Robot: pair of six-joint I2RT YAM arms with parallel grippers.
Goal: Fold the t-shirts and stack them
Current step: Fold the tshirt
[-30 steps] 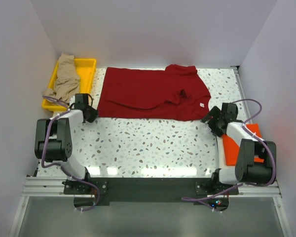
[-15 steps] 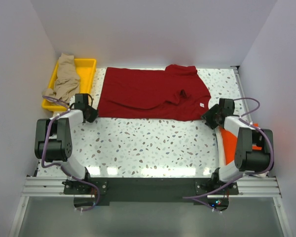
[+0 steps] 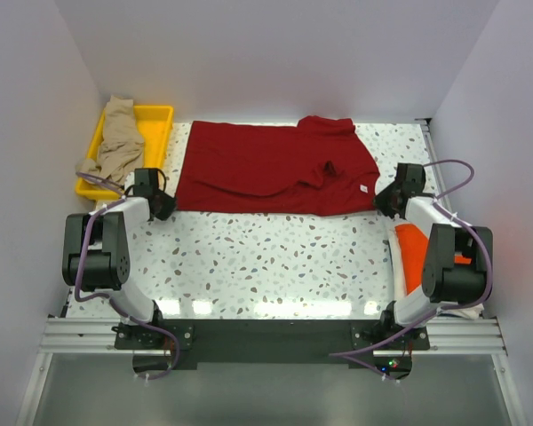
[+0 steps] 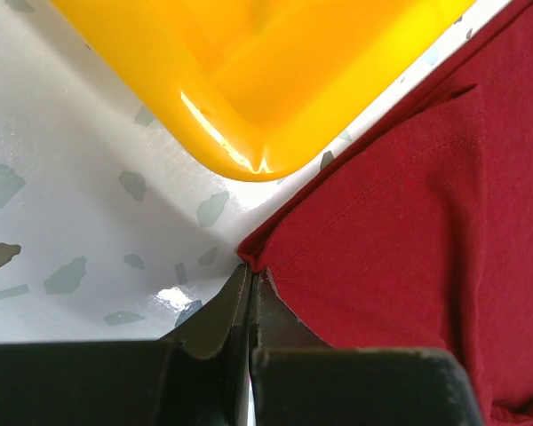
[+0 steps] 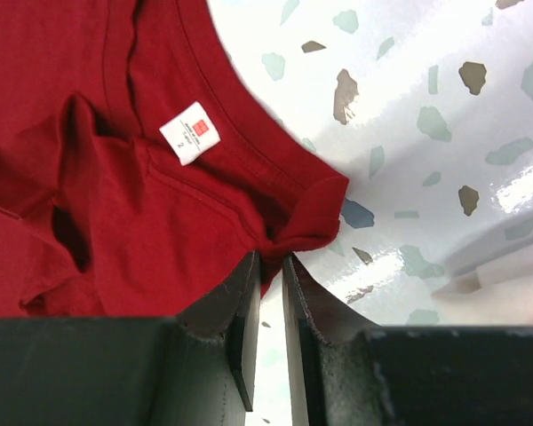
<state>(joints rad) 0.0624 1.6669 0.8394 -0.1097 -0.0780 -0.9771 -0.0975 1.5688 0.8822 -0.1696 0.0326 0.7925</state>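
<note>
The dark red t-shirt (image 3: 266, 169) lies spread across the far half of the table, its right side rumpled. My left gripper (image 3: 164, 206) is shut on its near left corner (image 4: 250, 275). My right gripper (image 3: 384, 201) is at the near right corner, by the collar with the white label (image 5: 189, 132). There its jaws (image 5: 271, 262) are closing on a bunched fold of the red cloth (image 5: 115, 133). A tan-beige t-shirt (image 3: 118, 142) is heaped in the yellow tray. A bright orange t-shirt (image 3: 410, 253) lies folded at the near right under the right arm.
The yellow tray (image 3: 160, 120) stands at the far left corner, and its rounded corner (image 4: 293, 80) is just beyond the left gripper's fingertips. White walls close in the table on both sides and at the back. Speckled table (image 3: 275, 257) shows between the arms.
My right gripper has moved away from the orange shirt to the red shirt's near right corner and is closing on the cloth. The left gripper and the rest of the shirt have not moved.
</note>
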